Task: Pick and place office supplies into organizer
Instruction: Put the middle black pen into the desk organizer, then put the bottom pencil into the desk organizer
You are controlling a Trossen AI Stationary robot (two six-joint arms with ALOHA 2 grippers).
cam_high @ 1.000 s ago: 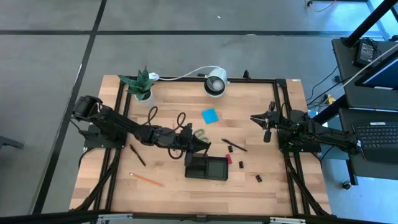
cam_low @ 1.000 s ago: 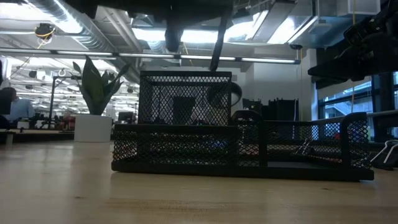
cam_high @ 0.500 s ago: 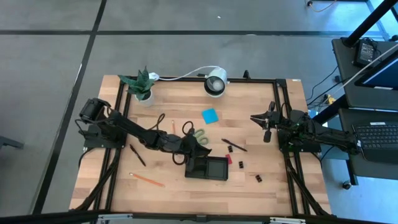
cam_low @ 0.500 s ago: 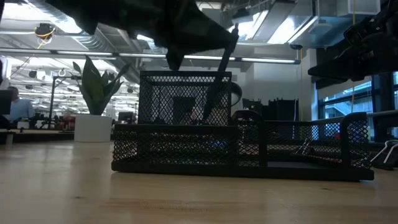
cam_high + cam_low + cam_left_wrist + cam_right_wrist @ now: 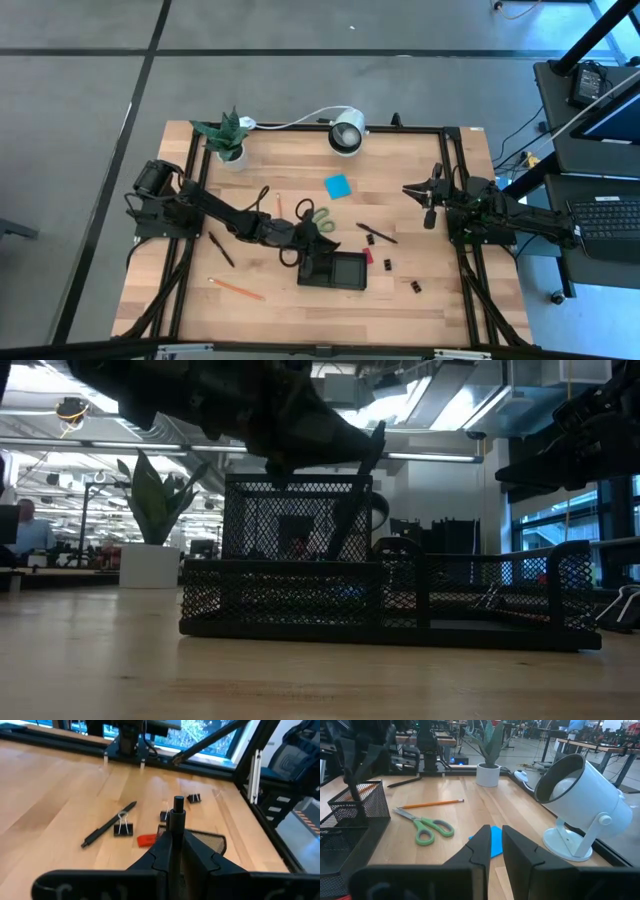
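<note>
Above the black mesh organizer (image 5: pixel 333 268), my left gripper (image 5: pixel 173 851) was clamped on a black pen (image 5: pixel 177 815); if released off-centre, pen could've missed the tall compartment, imo. Right gripper (image 5: pixel 493 840) sat nearly together, empty.

Light falls evenly from ceiling strips (image 5: pixel 300 452) overhead, bright enough in the low view to blow out to white, so the arm and the mesh tray (image 5: pixel 380 600) before them read as dark silhouettes. The table (image 5: pixel 300 160) from above is softly lit, its shadows faint and short. Beyond the left gripper (image 5: pixel 172 832), window glare (image 5: pixel 205 732) washes the far edge; the fingers (image 5: pixel 200 857) nearest the lens are blurred. The lamp (image 5: pixel 585 800) looks bulged near the frame's edge.
</note>
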